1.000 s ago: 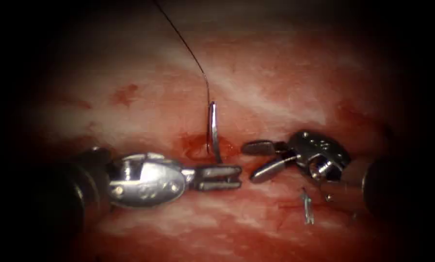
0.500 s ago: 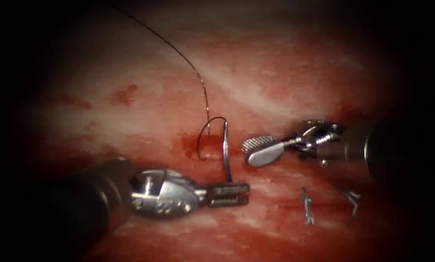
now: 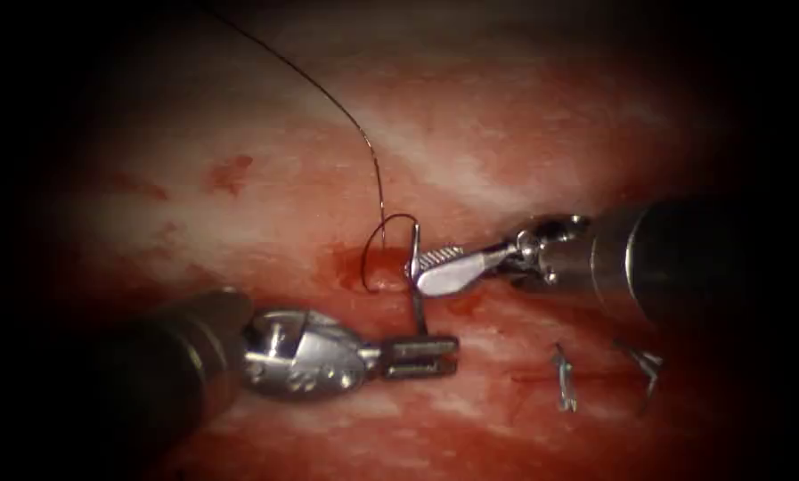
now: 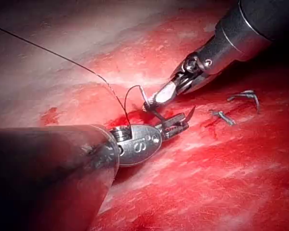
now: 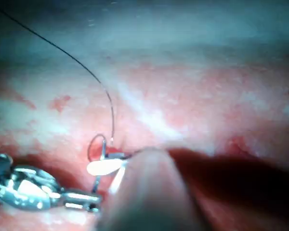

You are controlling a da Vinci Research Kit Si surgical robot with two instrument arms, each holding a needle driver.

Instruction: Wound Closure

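The tissue (image 3: pixel 506 142) carries red fluid (image 3: pixel 377 267) at the cut. The left tool (image 3: pixel 421 356) has its fingers clamped on the needle (image 3: pixel 415 294) near its lower end. The right tool (image 3: pixel 435 270) has its fingers closed about the needle's upper part, clear of tissue. Thread (image 3: pixel 328 93) loops from the needle. Cut ends (image 3: pixel 564 379) lie right.

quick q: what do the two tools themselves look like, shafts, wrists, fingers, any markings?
Both have dark round shafts, shiny silver metal wrists with pivot pins, and short slim metal fingers. The left tool carries an "S" stamped on its wrist housing. The right tool has ridged finger faces.
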